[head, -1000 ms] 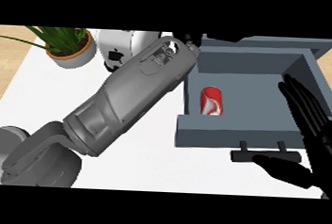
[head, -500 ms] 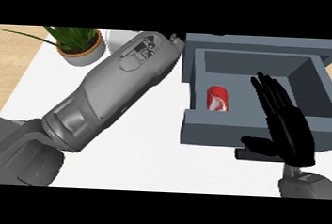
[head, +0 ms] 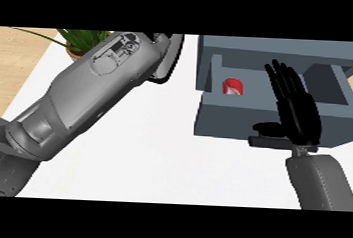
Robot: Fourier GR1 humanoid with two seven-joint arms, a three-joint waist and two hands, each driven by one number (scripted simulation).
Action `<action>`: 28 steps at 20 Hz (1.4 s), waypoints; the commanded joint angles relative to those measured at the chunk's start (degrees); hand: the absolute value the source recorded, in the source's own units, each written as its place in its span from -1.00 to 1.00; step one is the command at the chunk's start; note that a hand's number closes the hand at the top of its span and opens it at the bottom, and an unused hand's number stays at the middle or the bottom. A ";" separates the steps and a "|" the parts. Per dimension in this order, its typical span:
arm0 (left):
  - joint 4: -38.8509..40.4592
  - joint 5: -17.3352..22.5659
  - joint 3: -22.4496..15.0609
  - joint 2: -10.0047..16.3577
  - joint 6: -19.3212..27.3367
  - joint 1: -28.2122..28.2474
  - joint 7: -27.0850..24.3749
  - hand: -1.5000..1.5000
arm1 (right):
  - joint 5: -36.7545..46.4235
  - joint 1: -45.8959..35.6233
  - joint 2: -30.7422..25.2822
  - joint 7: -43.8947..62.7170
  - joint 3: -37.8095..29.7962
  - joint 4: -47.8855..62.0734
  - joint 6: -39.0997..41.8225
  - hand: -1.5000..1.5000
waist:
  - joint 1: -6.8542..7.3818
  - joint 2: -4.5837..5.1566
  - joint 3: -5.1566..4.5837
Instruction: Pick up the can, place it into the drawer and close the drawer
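Resting inside the drawer (head: pixel 231 124), the can (head: pixel 233 87) is stowed, so the right hand (head: pixel 298 116) is held flat, fingers straight, seemingly against the drawer's front.

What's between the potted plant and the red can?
In the head view, the robot's left forearm and the drawer's left wall separate them.

Grey forearms (head: pixel 84 102) (rounded casings), with a black right hand (head: pixel 299 114).
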 commanded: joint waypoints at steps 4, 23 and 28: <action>-7.16 -1.03 -0.27 4.96 -0.88 4.37 2.82 -1.00 | 4.31 -7.60 2.10 1.14 -1.92 16.51 -5.83 -1.00 | 1.22 1.33 1.36; -25.42 -3.48 -1.26 14.31 -1.41 15.95 9.74 -1.00 | 7.82 -32.28 0.86 1.21 -12.48 48.38 -24.46 -1.00 | 2.99 2.28 1.46; -29.16 -4.22 -0.56 16.62 -1.54 18.51 10.85 -1.00 | 9.07 -39.63 -0.22 2.22 -13.12 55.13 -24.49 -1.00 | 3.00 2.43 1.45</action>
